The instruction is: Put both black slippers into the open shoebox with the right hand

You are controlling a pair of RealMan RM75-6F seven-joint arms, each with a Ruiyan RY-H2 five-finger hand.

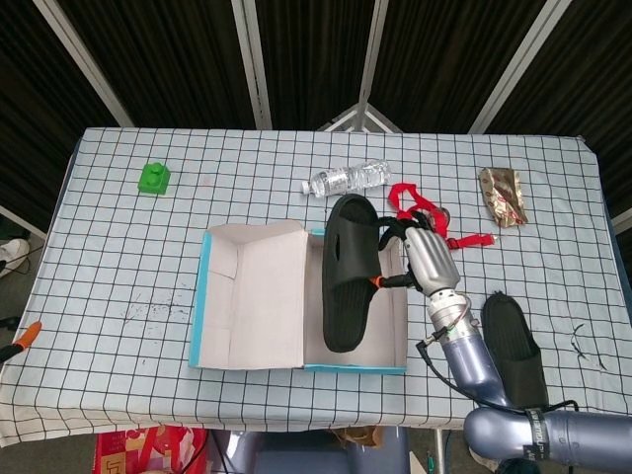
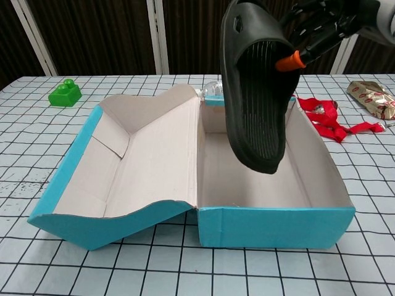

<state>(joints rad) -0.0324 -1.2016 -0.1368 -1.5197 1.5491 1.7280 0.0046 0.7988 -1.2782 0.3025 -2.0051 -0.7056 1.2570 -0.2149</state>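
Slipper one (image 1: 348, 276) is gripped by the right hand (image 1: 423, 259) and held tilted, sole outward, above the open shoebox (image 1: 357, 367), not yet set inside. Neither slipper is judged placed: the second slipper (image 1: 512, 348) lies on the checked tablecloth (image 1: 128, 257), right of the box. Part of the left hand is seen. Dark slatted panels are seen behind the table.

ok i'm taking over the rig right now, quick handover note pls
Right hand: holds the first black slipper in the air above the open shoebox, footbed toward the chest camera.
Left hand: partly in view.
Second black slipper: on the table, right of the box.
Done: nothing is in the box yet.
Left: lower and release this slipper, then fetch the second.
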